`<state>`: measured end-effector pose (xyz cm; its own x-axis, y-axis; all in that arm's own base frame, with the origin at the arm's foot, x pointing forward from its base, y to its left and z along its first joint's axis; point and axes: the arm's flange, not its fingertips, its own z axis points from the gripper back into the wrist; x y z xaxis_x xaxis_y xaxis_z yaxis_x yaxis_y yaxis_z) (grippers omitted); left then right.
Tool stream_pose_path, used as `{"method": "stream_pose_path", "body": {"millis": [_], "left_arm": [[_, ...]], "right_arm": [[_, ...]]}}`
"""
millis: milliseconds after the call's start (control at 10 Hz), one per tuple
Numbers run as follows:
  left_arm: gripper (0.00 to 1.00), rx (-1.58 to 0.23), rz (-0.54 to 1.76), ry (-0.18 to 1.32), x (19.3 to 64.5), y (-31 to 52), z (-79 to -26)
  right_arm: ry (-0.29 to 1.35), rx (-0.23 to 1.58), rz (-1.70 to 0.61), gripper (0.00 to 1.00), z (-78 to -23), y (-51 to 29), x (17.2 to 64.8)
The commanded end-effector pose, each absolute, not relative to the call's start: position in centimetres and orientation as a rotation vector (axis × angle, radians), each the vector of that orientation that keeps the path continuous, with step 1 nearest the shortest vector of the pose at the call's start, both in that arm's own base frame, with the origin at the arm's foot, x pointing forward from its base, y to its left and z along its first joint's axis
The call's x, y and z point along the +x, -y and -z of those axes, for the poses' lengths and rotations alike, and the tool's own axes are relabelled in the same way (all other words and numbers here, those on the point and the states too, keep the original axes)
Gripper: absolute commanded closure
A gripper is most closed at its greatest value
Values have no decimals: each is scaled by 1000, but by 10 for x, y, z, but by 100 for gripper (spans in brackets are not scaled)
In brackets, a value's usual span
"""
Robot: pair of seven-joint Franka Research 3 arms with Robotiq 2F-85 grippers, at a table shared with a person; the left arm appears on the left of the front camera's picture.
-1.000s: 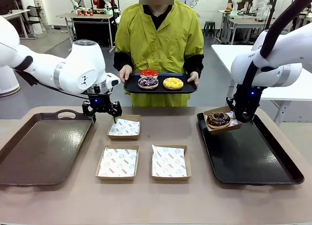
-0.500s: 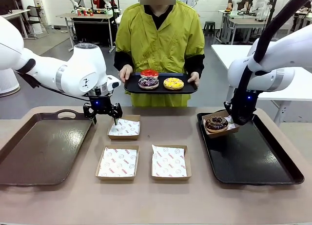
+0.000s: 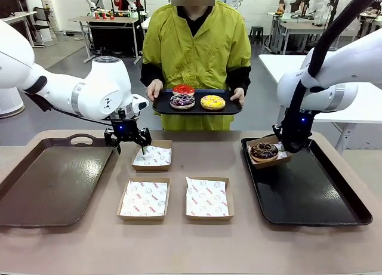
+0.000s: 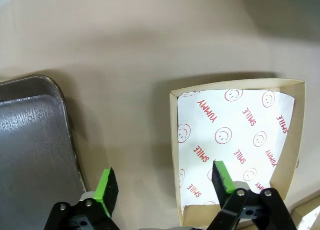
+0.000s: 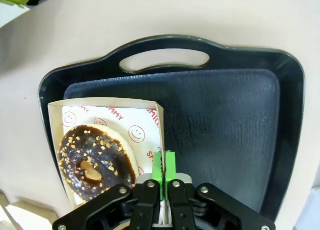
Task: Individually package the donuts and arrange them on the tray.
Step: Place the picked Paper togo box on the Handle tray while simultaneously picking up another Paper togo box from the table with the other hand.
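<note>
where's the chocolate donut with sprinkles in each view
front view: chocolate donut right of centre, in a paper box at the black tray's far-left corner.
right wrist view: bottom left, in the same box, left of the right end effector.
left wrist view: looks at an empty lined box elsewhere.
shared landmark: the black tray.
</note>
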<state>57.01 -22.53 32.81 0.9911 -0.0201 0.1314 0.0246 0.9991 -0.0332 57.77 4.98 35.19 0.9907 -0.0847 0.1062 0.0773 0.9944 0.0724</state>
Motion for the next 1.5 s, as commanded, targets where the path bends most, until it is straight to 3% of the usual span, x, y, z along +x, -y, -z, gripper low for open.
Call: {"method": "stream_pose_path", "body": {"millis": [0,100,200,300,500,1100,1400], "left_arm": [[59,-79,-3,103,582,224,-324],[100,-87,-5,88,585,223,-321],[61,-88,-5,84,586,223,-321],[100,-91,-5,83,586,223,-322],[100,-88,-5,88,587,222,-323],[100,-78,-7,85,588,221,-326],[100,-66,11,63,584,220,-338]], "right_arm": [[85,76,92,39,-353,-51,584],[81,80,98,16,-352,-50,584],[78,83,103,0,-352,-49,584],[79,85,106,0,-353,-48,584],[79,92,115,3,-353,-47,584],[64,119,133,0,-357,-43,582],[83,237,147,0,-382,-18,553]]}}
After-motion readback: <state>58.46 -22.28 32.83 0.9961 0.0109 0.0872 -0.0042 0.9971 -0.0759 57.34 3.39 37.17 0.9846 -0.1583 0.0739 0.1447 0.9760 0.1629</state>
